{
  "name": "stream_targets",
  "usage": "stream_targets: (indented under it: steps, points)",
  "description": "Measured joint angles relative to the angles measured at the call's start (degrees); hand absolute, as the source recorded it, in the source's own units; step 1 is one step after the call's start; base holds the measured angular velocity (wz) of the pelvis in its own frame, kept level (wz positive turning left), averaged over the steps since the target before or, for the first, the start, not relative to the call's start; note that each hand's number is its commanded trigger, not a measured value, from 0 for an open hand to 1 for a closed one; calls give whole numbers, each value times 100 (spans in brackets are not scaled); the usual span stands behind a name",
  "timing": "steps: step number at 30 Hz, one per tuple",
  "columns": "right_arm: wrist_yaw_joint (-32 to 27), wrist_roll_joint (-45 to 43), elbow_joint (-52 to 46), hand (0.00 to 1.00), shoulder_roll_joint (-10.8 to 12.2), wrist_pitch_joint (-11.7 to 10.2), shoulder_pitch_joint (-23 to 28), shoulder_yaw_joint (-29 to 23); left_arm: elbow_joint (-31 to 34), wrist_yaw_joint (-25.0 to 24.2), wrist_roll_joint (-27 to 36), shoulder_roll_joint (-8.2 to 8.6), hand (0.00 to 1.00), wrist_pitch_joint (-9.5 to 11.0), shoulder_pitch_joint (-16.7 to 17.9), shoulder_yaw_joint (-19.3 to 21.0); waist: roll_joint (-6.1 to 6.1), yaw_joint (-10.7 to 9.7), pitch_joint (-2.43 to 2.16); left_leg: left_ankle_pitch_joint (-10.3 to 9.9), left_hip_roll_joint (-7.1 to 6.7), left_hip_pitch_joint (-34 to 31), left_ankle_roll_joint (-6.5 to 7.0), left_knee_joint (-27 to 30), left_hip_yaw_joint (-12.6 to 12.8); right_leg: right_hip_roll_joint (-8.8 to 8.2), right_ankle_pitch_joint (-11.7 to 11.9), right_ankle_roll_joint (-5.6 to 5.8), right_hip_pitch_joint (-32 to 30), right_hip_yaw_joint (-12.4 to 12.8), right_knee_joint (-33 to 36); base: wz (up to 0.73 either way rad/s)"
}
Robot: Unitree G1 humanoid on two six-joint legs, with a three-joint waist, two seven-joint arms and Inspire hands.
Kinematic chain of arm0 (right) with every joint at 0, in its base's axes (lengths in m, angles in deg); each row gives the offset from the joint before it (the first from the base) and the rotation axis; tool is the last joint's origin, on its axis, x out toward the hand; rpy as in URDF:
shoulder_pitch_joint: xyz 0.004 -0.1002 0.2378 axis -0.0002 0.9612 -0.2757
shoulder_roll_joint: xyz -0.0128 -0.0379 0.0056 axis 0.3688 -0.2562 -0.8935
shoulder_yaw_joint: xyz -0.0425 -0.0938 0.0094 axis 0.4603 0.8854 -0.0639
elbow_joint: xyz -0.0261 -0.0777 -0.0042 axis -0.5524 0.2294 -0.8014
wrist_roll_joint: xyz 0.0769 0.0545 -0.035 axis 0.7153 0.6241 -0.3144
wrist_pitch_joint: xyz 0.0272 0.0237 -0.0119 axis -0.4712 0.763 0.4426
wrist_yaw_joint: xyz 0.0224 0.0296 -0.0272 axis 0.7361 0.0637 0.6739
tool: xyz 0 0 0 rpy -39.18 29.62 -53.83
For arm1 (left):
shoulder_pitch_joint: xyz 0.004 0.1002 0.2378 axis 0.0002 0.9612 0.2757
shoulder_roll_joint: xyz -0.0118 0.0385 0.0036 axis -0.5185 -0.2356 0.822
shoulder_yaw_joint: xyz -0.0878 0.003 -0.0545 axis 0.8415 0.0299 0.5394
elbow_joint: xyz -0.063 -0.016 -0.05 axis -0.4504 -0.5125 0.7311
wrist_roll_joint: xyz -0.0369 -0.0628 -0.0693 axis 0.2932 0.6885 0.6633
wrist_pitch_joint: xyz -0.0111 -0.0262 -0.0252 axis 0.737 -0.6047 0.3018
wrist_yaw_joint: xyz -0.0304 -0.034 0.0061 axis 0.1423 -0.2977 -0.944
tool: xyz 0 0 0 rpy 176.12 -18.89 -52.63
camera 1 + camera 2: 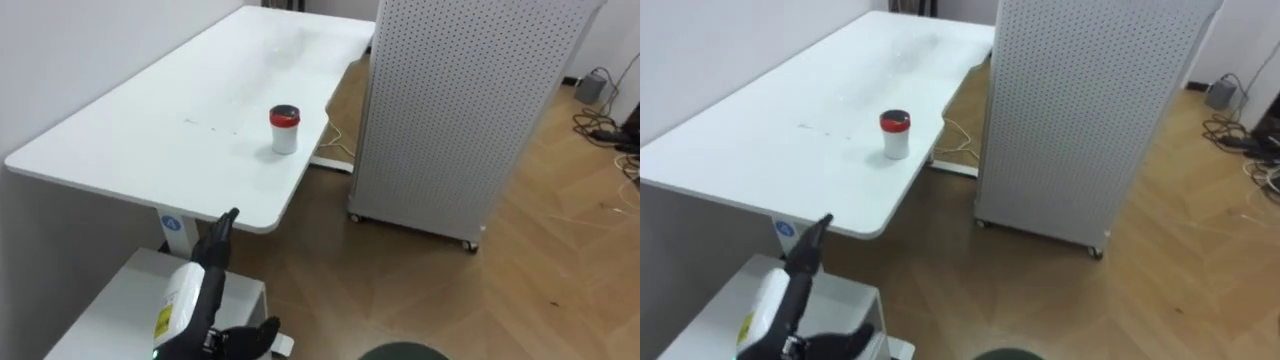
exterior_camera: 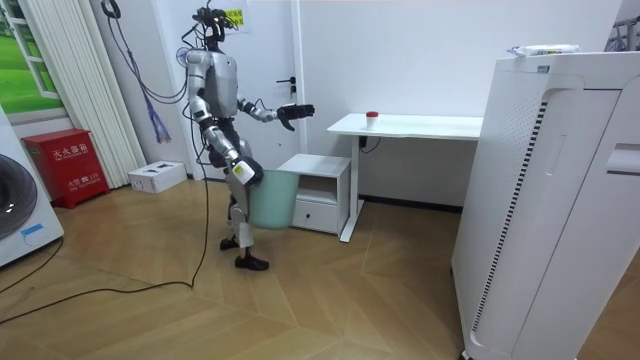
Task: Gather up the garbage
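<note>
A small white cup with a red lid (image 1: 284,130) stands upright near the front edge of the white table (image 1: 150,140); the room view has the cup (image 2: 372,116) at the tabletop's near end. My left hand (image 1: 222,235) reaches forward above the tabletop's height, short of the cup, with its fingers straight and nothing in it. From the room view, my left hand (image 2: 295,112) is held out at chest height towards the table. My right hand (image 2: 246,183) hangs low at the rim of a pale green bin (image 2: 272,200) beside my leg.
A tall white perforated appliance (image 1: 450,110) stands on wheels right of the table, with a narrow floor gap between. Under my left arm is a low white cabinet (image 1: 110,310). Cables (image 1: 610,130) lie on the floor at far right. A flat packet (image 2: 545,50) lies atop the appliance.
</note>
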Motion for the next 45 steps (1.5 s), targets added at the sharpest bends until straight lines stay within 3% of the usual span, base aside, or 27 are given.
stream_targets:
  steps: [2,4,5,7,9,11,16,18,20,23,31,45]
  points:
    - [57,1,2,100,8,1,-14,7,31,32,7,3,0,0,-1,22,23,82,9,-11,93,3,19,-48,256,33,111,-40,2,-93,-93,-34]
    - [46,18,75,100,15,1,0,-6,32,31,27,56,0,-1,0,19,85,71,35,-29,183,109,4,-133,676,-38,-235,-144,25,-525,418,4]
    - [20,27,101,100,6,1,12,-40,52,31,57,120,0,-1,0,19,77,81,26,-17,185,189,-30,-174,826,-112,-556,-165,114,-760,812,0]
    - [-19,30,97,100,-21,0,-23,-60,74,33,117,150,0,-1,1,37,66,149,23,-21,103,231,-50,-172,882,-152,-742,-185,168,-763,788,-16]
    - [-9,6,88,100,-27,0,-67,-51,88,30,112,185,0,0,1,140,100,178,13,-23,80,186,-58,-86,688,-107,-742,-225,171,-642,627,-18]
    - [111,-89,74,100,-18,0,-71,-44,86,32,125,203,0,0,38,275,71,228,15,-22,54,181,-57,27,250,-49,-751,-288,190,-546,569,-32]
    - [192,-290,26,100,-26,-26,-73,-46,92,38,168,206,0,1,172,356,-26,259,22,-26,96,197,-59,297,-80,106,-728,-343,205,-227,512,-33]
    - [218,-362,7,100,-36,-26,-96,-46,93,38,295,208,0,2,211,382,-21,371,21,-26,21,200,-59,305,-594,218,-703,-385,147,13,510,-66]
    - [240,-537,-48,100,-47,-26,-105,-46,156,40,514,216,0,2,235,442,7,541,7,-27,-76,197,-59,321,-1273,380,-625,-448,88,358,507,-87]
    - [269,-679,-160,100,-51,-25,-102,-45,233,62,616,227,0,4,243,522,63,531,-11,-26,-128,236,-60,274,-1744,467,-576,-502,86,483,497,-48]
    - [271,-769,-249,100,-64,-25,-101,-49,437,277,625,246,0,103,389,538,71,494,-14,-20,-112,396,-67,28,-1755,579,-555,-521,66,622,509,-11]
    - [146,-765,-426,100,-56,-25,-83,-49,434,531,773,239,0,200,395,644,97,489,-8,-27,-256,365,-55,108,-1730,456,-546,-426,-18,717,715,-1]
